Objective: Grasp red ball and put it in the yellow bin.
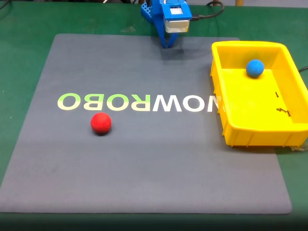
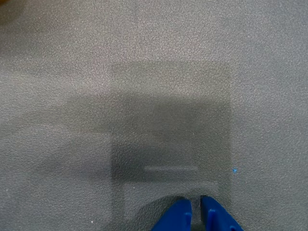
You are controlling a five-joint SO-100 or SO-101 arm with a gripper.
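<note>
**Gripper parked, ball untouched**

Gripper (image 2: 195,211) of mine hangs over bare grey mat (image 1: 144,168), fingertips nearly together, holding nothing. In the fixed view, the red ball (image 1: 101,123) lies well apart, nearer the camera and leftward; the yellow bin (image 1: 231,130) sits right.

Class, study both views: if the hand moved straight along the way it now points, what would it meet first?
The hand points down at the bare grey mat, so it would likely meet the mat first; the remaining gap is unclear.
</note>
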